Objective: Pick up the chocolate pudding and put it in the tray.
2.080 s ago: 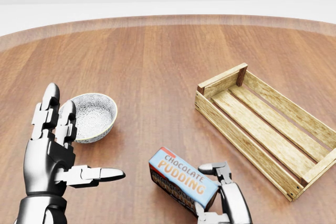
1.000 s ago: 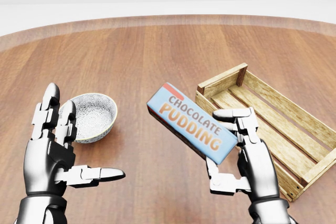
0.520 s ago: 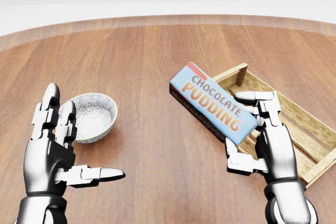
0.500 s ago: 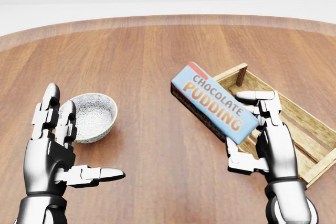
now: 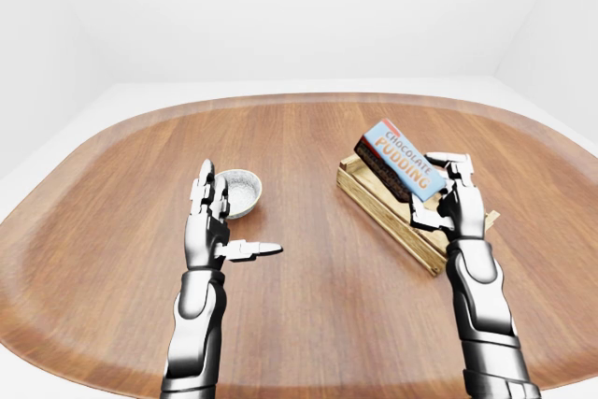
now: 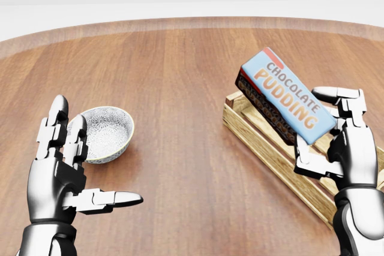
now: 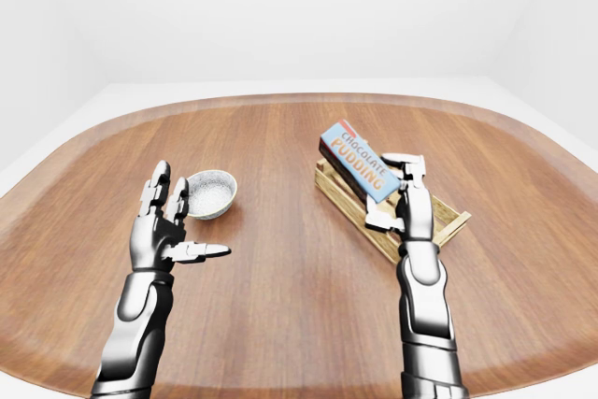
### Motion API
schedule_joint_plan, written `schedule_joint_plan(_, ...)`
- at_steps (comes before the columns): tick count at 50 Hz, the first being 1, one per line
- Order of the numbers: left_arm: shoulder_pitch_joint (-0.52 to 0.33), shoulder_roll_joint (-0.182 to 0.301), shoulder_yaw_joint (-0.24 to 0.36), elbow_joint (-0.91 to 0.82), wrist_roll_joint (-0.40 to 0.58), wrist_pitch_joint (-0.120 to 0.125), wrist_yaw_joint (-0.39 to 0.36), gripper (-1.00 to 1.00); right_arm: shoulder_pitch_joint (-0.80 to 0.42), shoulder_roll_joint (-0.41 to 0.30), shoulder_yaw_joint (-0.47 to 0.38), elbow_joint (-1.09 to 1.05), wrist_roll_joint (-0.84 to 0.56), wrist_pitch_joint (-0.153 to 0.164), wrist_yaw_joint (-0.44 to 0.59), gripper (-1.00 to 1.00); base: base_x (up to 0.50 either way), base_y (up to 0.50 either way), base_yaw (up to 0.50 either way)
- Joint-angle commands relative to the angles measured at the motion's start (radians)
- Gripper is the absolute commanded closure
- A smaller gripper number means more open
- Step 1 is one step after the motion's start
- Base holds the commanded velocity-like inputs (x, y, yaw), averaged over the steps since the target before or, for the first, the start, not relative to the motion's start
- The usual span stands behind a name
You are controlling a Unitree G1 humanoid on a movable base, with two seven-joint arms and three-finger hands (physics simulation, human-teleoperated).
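At the head view's right, the right hand (image 6: 336,130) clamps the tilted chocolate pudding (image 6: 285,96) above the tray (image 6: 273,151). The left hand (image 6: 63,172), fingers spread apart, stands lower left beside the bowl (image 6: 108,133) on the desk (image 6: 180,76).

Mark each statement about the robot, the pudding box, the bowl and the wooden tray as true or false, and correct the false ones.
1. The right hand holds the pudding box. True.
2. The pudding box lies flat on the tray floor. False: it is held tilted above the tray.
3. The left hand grips the bowl. False: it is open and empty beside the bowl.
4. The bowl stands upright on the table. True.
5. The bowl sits inside the tray. False: it is on the table, left of the tray in the head view.
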Motion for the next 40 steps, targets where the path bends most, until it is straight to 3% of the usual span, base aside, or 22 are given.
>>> schedule_joint_plan(1, 0.003, 0.0, 0.002, -0.008, -0.006, 0.0, -0.003, -1.0, -0.029, -0.052, -0.067, 0.012, 0.081, 0.0, -0.019, 1.0, 0.0, 0.0, 0.0)
schedule_joint_plan(40, -0.001, 0.0, 0.0, -0.012, -0.003, 0.0, 0.0, -1.0, -0.083, -0.173, -0.17, 0.131, 0.146, 0.0, -0.045, 1.0, 0.0, 0.0, 0.0)
